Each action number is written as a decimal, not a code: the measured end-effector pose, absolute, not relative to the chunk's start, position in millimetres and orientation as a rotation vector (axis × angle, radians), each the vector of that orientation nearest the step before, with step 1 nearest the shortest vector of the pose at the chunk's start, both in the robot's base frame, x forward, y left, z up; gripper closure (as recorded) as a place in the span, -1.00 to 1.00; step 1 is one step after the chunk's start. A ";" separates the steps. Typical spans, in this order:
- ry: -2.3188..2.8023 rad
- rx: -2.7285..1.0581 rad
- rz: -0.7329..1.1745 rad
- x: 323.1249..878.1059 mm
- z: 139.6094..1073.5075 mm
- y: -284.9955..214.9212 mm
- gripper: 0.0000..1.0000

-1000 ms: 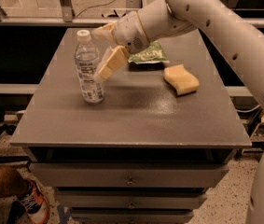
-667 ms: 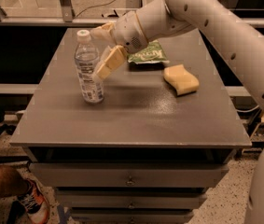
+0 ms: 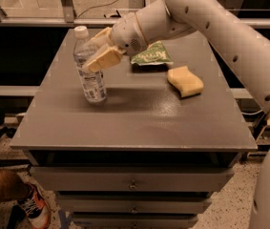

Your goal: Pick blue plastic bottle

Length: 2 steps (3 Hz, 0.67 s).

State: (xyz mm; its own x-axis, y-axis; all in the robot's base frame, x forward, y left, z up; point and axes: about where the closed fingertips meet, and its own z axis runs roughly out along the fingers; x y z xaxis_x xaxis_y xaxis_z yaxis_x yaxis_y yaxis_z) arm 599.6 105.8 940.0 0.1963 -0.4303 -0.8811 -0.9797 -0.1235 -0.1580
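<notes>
The blue plastic bottle (image 3: 92,82) stands upright on the left part of the grey table (image 3: 139,123). It is clear with a white cap and a printed label. My gripper (image 3: 91,52) reaches in from the right at the height of the bottle's upper body. It is open, with one tan finger (image 3: 104,59) in front of the bottle and the other behind it. The bottle's base rests on the table.
A green bag (image 3: 151,55) lies at the back of the table, just right of the gripper's wrist. A yellow sponge (image 3: 185,81) lies to its right. Drawers are under the table. A person's foot (image 3: 29,205) is at the lower left on the floor.
The gripper has moved left, so its fingers now straddle the bottle's upper body instead of standing just right of it. The bottle's top has shifted slightly to the left.
</notes>
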 end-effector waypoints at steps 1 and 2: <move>1.330 -1.698 0.867 595.5 945.9 106.4 0.42; 1.347 -1.746 0.779 595.3 955.8 92.2 0.87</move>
